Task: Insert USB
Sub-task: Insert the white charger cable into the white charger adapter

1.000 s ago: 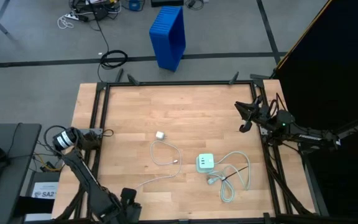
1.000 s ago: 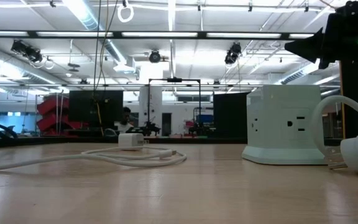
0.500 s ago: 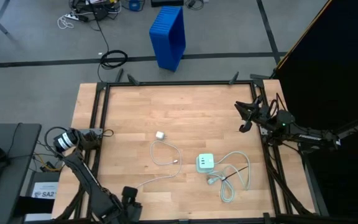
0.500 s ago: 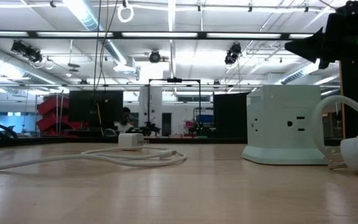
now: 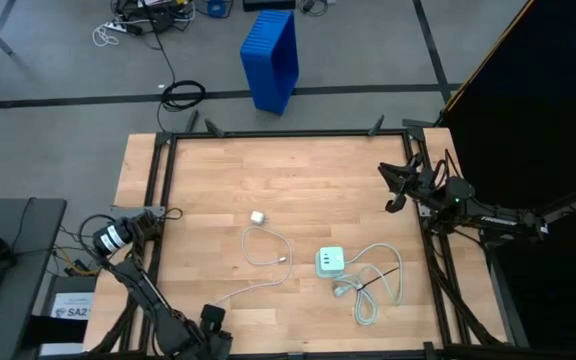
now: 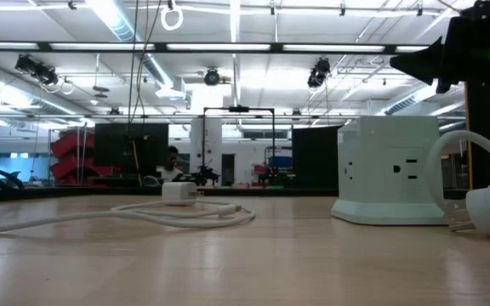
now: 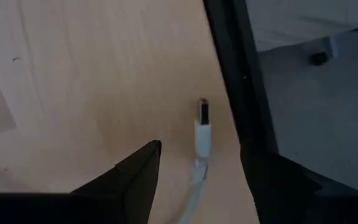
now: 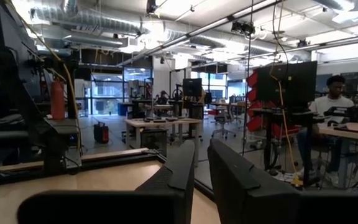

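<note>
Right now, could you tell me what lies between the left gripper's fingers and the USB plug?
Only bare wooden table: in the left wrist view, the left gripper is open, the USB plug just ahead.

Charger block (image 5: 329,262), blue bin (image 5: 271,57)

The wooden surface (image 5: 298,190) sits in a black frame on a grey floor (image 5: 58,60) crossed by dark lines. A blue bin (image 5: 271,58) stands beyond the far edge, a coiled black cable (image 5: 182,95) to its left. Long ceiling lights (image 6: 228,47) run over workbenches (image 8: 160,127) and red equipment (image 6: 73,153); a person (image 8: 334,99) sits at a desk.
</note>
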### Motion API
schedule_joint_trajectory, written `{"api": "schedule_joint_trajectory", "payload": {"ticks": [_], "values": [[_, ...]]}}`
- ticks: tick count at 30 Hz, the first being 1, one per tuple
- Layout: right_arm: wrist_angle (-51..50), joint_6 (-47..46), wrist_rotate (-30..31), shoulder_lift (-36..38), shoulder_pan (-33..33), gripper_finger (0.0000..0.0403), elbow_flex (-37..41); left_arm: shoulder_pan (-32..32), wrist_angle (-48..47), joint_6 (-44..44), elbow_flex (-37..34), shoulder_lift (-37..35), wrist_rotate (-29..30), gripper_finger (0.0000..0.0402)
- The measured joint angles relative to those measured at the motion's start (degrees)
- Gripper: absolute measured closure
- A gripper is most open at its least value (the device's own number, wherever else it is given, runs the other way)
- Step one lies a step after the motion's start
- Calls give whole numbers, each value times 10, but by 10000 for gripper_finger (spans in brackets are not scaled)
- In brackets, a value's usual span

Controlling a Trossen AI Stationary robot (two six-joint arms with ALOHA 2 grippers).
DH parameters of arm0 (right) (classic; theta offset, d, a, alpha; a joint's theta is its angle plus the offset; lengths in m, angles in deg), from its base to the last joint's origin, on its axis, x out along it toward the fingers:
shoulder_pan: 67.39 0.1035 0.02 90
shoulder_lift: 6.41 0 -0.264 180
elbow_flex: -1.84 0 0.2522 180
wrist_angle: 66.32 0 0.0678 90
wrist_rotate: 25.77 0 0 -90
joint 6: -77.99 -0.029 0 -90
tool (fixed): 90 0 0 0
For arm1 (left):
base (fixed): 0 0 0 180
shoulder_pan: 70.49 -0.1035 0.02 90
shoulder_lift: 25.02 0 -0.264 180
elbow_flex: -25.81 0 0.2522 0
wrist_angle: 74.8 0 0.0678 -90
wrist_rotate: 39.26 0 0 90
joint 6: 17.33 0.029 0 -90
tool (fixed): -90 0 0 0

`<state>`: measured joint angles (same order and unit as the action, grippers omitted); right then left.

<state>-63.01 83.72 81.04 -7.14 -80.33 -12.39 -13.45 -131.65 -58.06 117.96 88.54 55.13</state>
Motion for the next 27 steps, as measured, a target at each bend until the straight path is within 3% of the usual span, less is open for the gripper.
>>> {"api": "schedule_joint_trajectory", "payload": {"ticks": [6, 17, 20, 27], "values": [[0, 0, 0, 0, 0, 363, 0, -3, -4, 8, 0, 6, 0, 242], [0, 0, 0, 0, 0, 374, -1, -21, 0, 83, 0, 8, 16, 388], [0, 0, 0, 0, 0, 377, -1, -28, -23, 107, 1, 7, 40, 392], [0, 0, 0, 0, 0, 373, -1, -68, -125, 152, 11, -2, 164, 399]]}}
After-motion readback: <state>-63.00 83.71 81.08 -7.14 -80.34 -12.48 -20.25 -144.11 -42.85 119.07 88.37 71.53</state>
